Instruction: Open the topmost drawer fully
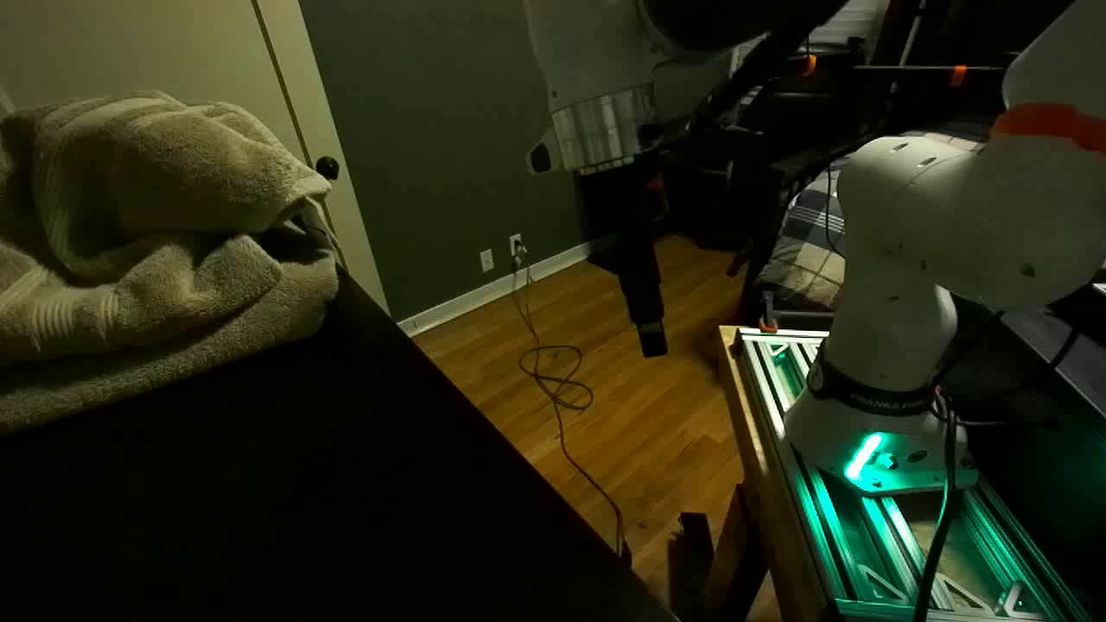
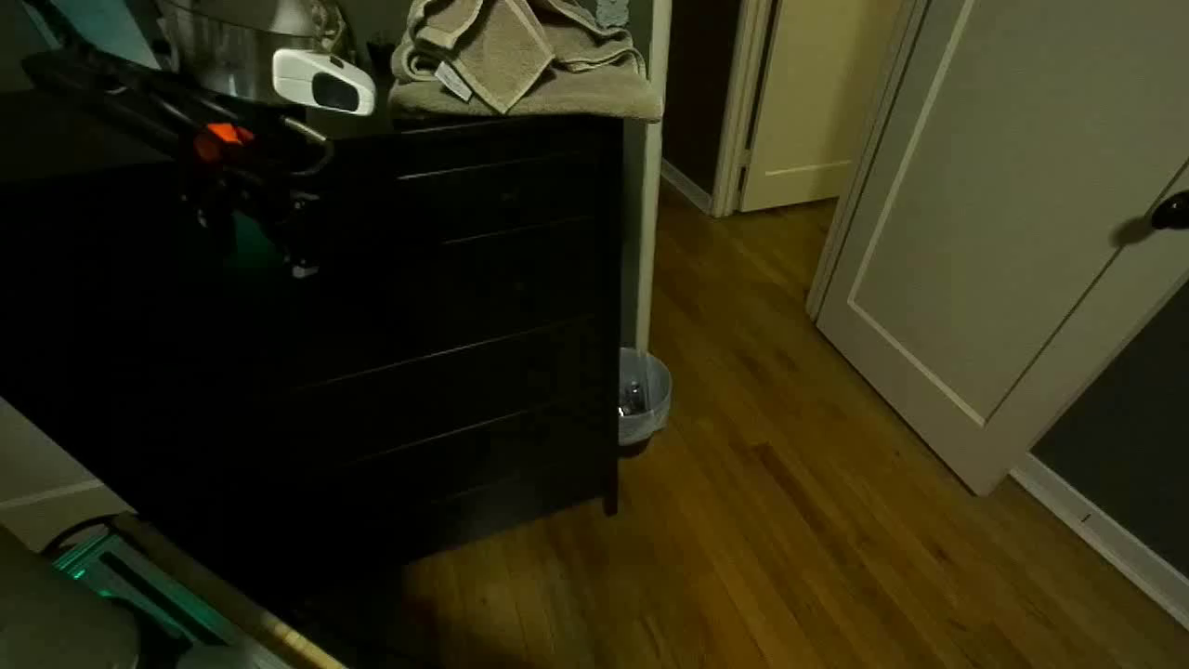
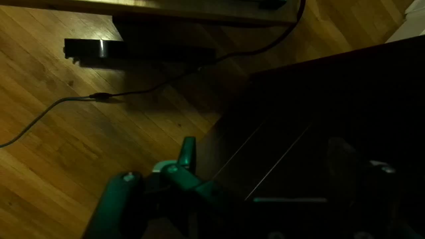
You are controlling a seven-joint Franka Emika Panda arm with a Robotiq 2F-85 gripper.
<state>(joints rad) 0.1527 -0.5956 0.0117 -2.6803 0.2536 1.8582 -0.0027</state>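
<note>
A black dresser (image 2: pixel 390 307) with several drawers stands in front of the arm. Its topmost drawer (image 2: pixel 553 190) appears shut, its front level with the others, with a dark knob that barely shows. The dresser's dark top fills the lower left of an exterior view (image 1: pixel 259 510). My gripper (image 2: pixel 255 243) points downward in front of the dresser's upper part and looks apart from it. In the wrist view its fingers (image 3: pixel 265 144) stand wide apart with nothing between them; dresser seams show beyond. The gripper also hangs over the floor in an exterior view (image 1: pixel 652 341).
A folded beige towel (image 2: pixel 529 70) and a metal pot (image 2: pixel 237 46) sit on the dresser. A lined waste bin (image 2: pixel 643 400) stands beside it. A cable (image 1: pixel 557 389) lies on the wooden floor by the robot's bench (image 1: pixel 747 432). A white door (image 2: pixel 985 232) stands nearby.
</note>
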